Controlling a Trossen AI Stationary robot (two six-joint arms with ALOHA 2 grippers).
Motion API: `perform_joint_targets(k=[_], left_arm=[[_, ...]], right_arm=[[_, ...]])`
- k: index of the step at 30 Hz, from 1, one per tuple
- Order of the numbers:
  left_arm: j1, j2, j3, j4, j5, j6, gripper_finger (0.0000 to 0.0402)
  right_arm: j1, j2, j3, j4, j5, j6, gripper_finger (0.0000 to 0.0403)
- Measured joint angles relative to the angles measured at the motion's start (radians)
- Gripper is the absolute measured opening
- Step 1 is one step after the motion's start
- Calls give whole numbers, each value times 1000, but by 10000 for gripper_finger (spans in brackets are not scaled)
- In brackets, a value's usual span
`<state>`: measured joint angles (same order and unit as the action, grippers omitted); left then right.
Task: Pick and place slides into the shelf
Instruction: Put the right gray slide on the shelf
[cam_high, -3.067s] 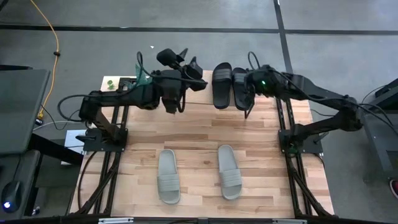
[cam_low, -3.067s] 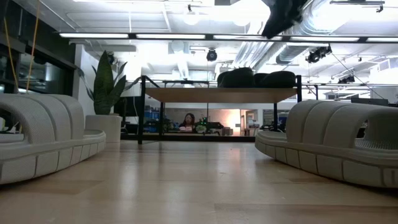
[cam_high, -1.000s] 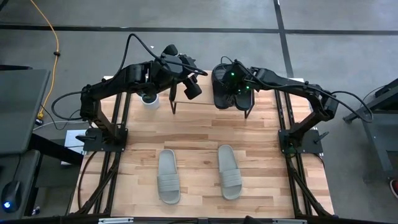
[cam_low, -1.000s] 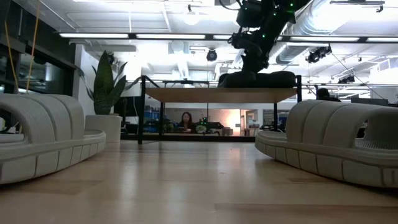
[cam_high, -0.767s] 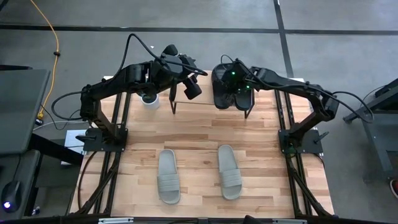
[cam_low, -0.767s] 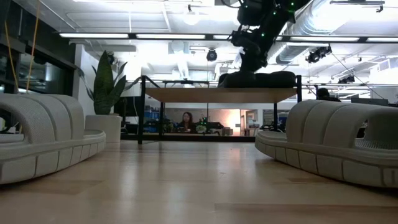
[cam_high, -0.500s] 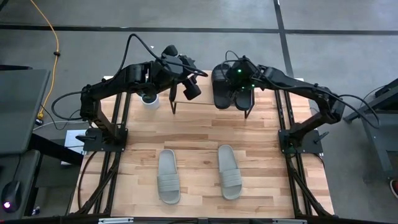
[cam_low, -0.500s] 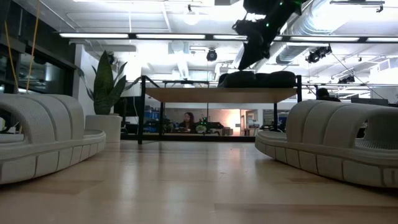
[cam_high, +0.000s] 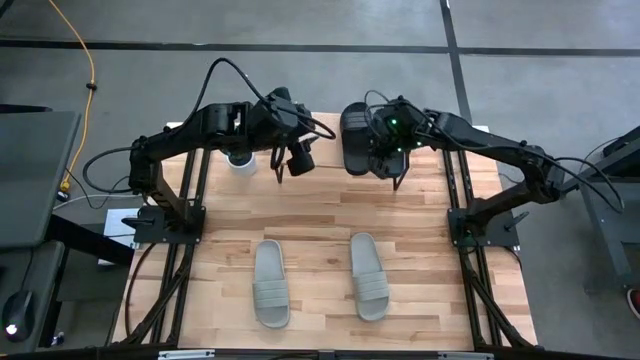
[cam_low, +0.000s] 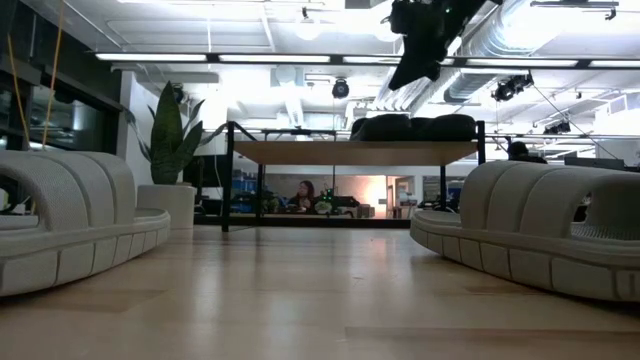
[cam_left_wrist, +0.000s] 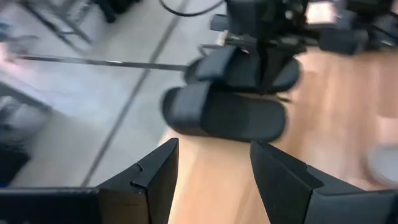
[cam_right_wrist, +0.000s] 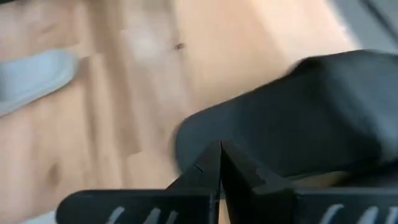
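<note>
Two black slides (cam_high: 365, 140) lie side by side on the right part of the shelf (cam_high: 325, 152); in the low view they rest on its plank top (cam_low: 355, 150). Two pale grey-green slides (cam_high: 270, 283) (cam_high: 368, 276) lie soles down on the table near its front edge, and fill the low view's sides (cam_low: 70, 220) (cam_low: 540, 235). My right gripper (cam_right_wrist: 219, 163) is shut and empty above the black slides (cam_right_wrist: 298, 124); it also shows in the low view (cam_low: 400, 78). My left gripper (cam_left_wrist: 214, 177) is open and empty over the shelf's left part (cam_high: 298, 163), facing the black slides (cam_left_wrist: 224, 115).
A white round object (cam_high: 238, 158) stands on the table by the shelf's left end. The shelf's thin black legs (cam_high: 278, 172) stand at the far side. Bare tabletop (cam_high: 320, 215) lies between the shelf and the grey-green slides. A person sits in the room behind (cam_low: 303, 195).
My right gripper has risen off the black slides, which stay side by side on the shelf top. My left gripper has moved a little toward the table's near edge and turned over the shelf's left part.
</note>
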<state>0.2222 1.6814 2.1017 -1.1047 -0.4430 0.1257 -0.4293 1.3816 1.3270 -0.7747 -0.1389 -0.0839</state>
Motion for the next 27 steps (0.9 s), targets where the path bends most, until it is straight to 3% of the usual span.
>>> perform_joint_targets(k=[6, 9, 17, 27], left_arm=[[0, 0, -8, -67, 117, 12, 189], [0, 0, -30, -77, 236, 24, 189], [-1, 0, -162, -97, 398, 53, 189], [-3, 1, -356, -89, 408, 76, 188]], right_arm=[[70, -1, 0, -50, -84, 14, 0], [108, -1, 0, -70, -109, 16, 0], [194, -1, 0, -162, -121, 24, 0], [297, -1, 0, -193, -161, 93, 0]])
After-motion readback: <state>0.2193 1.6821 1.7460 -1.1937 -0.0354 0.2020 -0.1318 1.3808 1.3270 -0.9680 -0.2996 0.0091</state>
